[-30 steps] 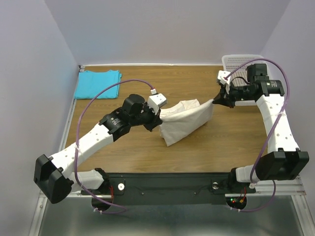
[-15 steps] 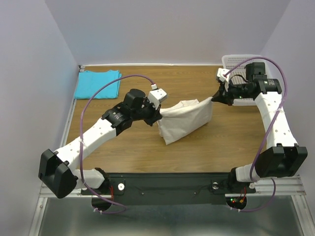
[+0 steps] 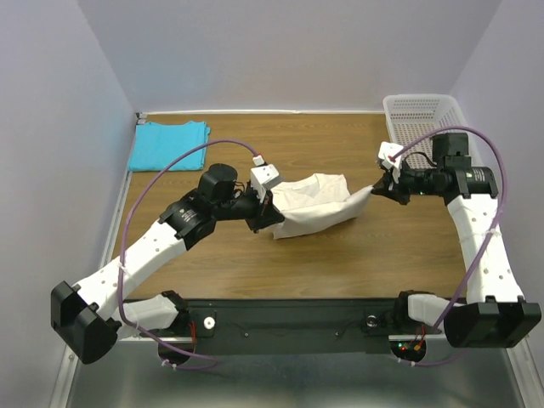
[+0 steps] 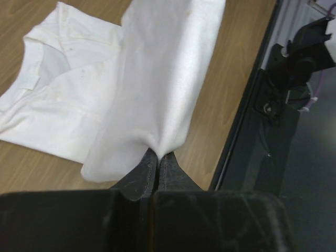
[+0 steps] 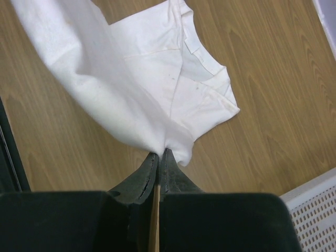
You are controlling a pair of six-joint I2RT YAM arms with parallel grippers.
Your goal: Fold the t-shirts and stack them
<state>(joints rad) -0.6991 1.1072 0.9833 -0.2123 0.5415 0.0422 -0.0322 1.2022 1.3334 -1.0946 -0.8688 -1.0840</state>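
From above: cream-white t-shirt (image 3: pixel 316 204) in the middle, strung between left gripper (image 3: pixel 274 218) and right gripper (image 3: pixel 374 189); turquoise t-shirt (image 3: pixel 168 144) lying far left. Left wrist: clamped on a thin pinch of cloth — may slip under tension. Right wrist: likewise clamped on cloth — risk of a skewed fold from uneven pull.

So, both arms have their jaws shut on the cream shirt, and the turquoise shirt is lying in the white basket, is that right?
Not quite. The turquoise shirt lies on the table at its far left corner, not in the white basket, as the top view shows. Both arms do have their jaws shut on the cream shirt.
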